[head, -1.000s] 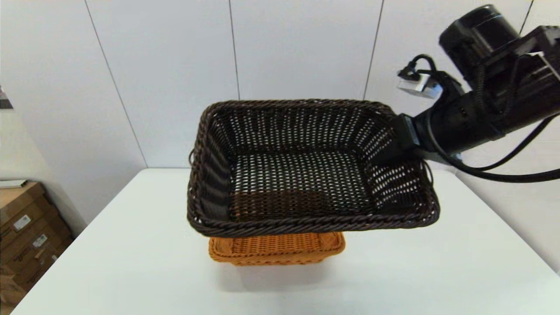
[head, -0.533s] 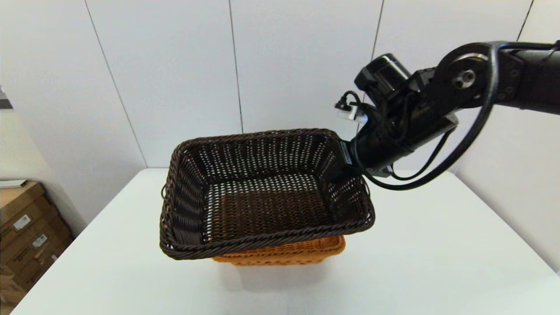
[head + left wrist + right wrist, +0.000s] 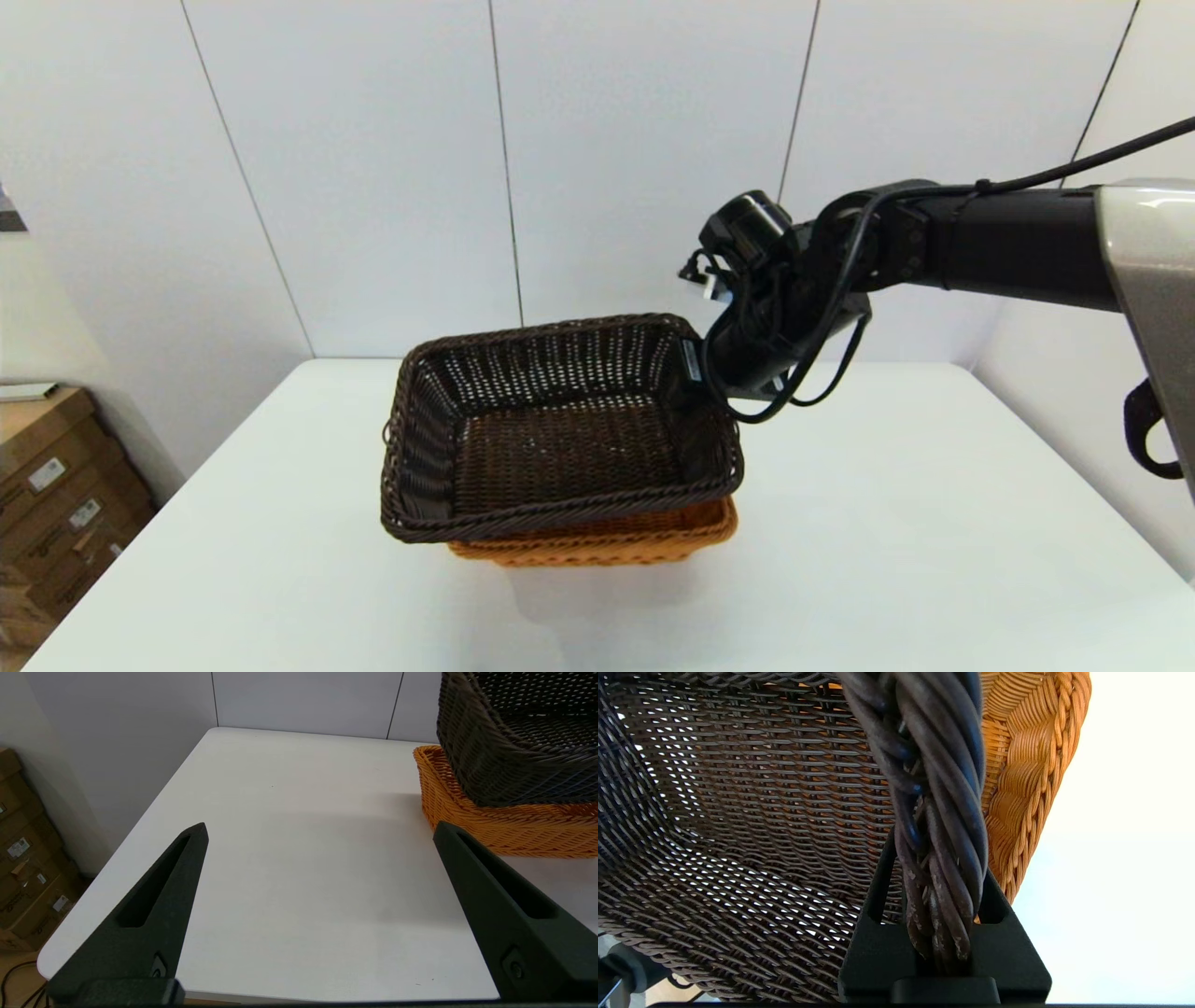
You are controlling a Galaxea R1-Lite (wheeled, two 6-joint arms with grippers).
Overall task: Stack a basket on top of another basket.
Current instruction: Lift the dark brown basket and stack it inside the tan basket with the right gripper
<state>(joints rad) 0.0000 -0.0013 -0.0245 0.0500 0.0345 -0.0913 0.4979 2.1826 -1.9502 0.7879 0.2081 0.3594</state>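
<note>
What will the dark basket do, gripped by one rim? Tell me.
The dark basket probably stays stiff: its walls hold shape. It looks light, being open weave. Held by the right gripper on one rim only, it may tilt above the orange basket.

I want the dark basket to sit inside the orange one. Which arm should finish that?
The right arm. Its gripper already clamps the dark basket by the rim, above the orange basket. The left gripper is open, off beside them.

Both baskets woven wicker; table smooth, matt.
</note>
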